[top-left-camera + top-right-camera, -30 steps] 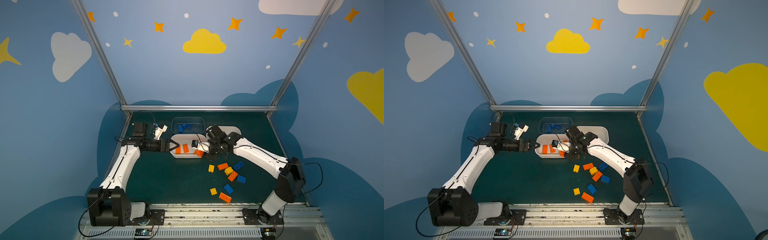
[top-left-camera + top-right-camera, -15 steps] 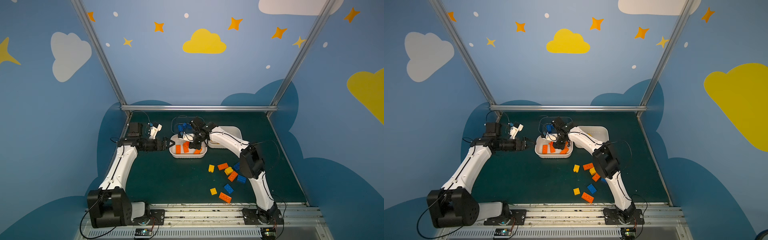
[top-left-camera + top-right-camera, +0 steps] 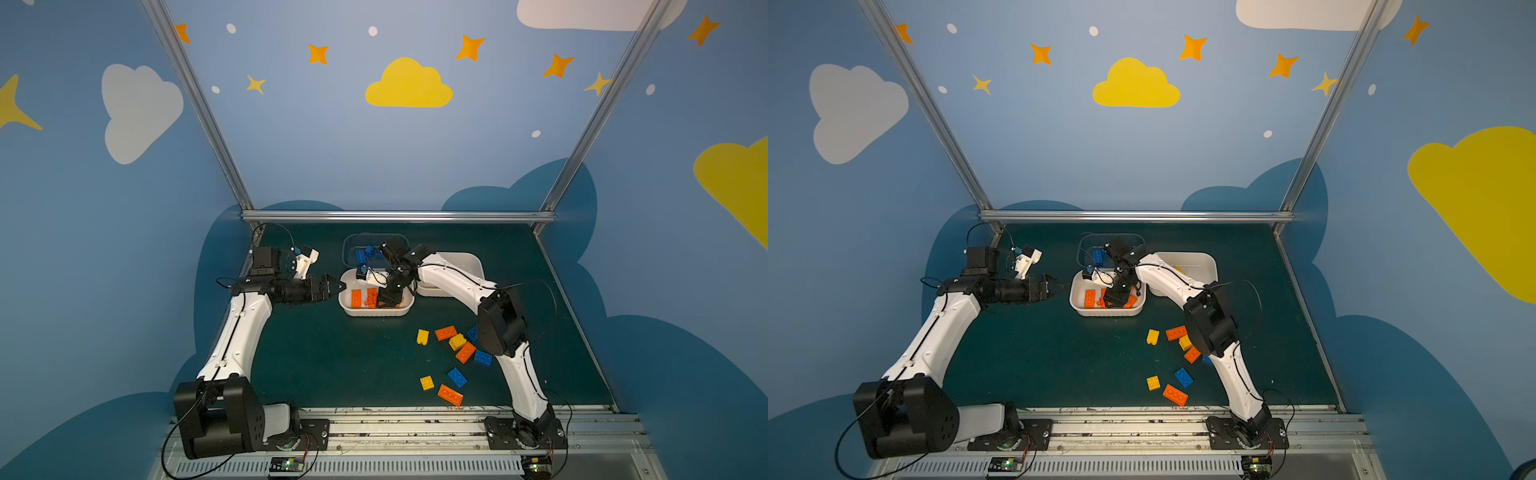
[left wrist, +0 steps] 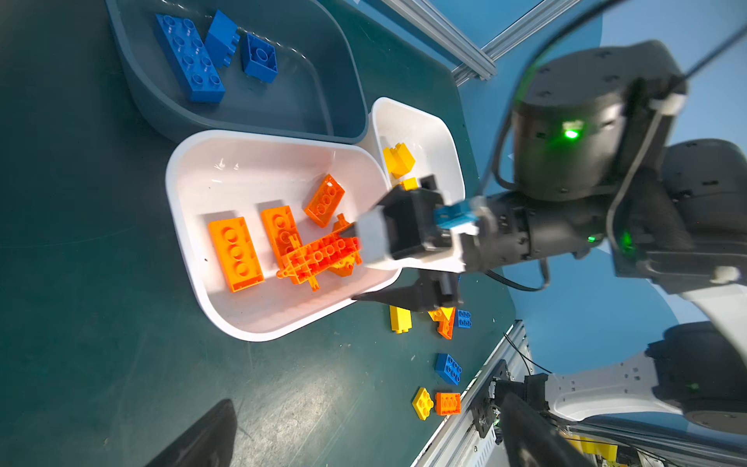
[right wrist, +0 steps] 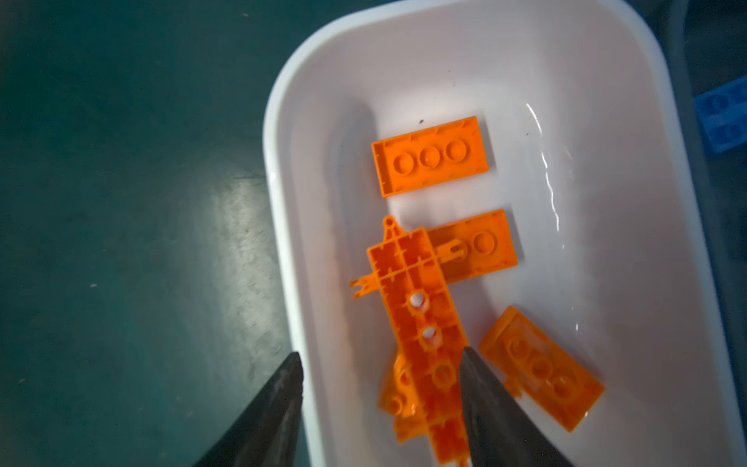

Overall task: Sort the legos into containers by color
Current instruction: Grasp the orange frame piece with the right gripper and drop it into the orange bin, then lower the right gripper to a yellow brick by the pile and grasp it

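My right gripper hangs open over the white container that holds orange legos. One finger is over the tub's long rim, and the other is beside the orange lattice piece, which lies loose on the bricks. My left gripper stands open just left of that tub and holds nothing. Blue legos lie in the transparent container. Yellow legos lie in the other white container. Several loose legos lie on the mat, among them a yellow brick, an orange brick and a blue brick.
The three tubs stand close together at the back middle of the dark green mat. My right arm's elbow hangs over part of the loose pile. A metal rail runs along the front edge.
My right arm swung left from the tub's right end to over the orange tub and its jaws parted. The lattice piece now lies in the tub. The left arm drew back slightly.
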`<state>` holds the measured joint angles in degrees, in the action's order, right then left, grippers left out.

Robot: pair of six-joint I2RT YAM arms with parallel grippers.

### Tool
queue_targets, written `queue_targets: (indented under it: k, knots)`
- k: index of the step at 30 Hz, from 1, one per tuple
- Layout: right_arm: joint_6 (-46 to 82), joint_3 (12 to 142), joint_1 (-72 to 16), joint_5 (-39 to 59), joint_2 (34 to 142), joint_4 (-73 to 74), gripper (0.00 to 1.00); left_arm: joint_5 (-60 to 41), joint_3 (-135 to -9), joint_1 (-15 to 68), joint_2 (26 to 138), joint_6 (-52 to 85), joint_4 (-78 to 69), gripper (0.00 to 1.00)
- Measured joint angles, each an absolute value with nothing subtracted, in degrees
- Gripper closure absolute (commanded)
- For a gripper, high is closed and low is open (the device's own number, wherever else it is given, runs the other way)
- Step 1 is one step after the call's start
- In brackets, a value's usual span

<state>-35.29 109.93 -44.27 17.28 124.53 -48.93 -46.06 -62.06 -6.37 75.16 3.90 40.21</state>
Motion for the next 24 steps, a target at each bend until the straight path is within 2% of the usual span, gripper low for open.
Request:
queue_targets:
  k: [5, 11, 16, 24]
  knots:
    - [-32.0, 96.6, -42.5, 16.3, 109.7, -49.3, 0.34, -46.8, -61.9, -6.4, 75.2, 3.9, 40.1, 0.01]
    - [-22.1, 79.0, -42.2, 12.4, 94.8, -47.5, 0.31, -47.0, -60.5, -6.4, 75.2, 4.4, 39.5, 0.0]
    - [-6.6, 70.0, -42.7, 8.3, 93.1, -45.8, 0.3, -47.4, -60.2, -6.4, 75.2, 4.6, 39.1, 0.0]
    - [19.0, 66.2, -43.6, 4.3, 95.0, -39.9, 0.32, -47.5, -59.5, -6.4, 75.1, 5.7, 37.8, 0.0]
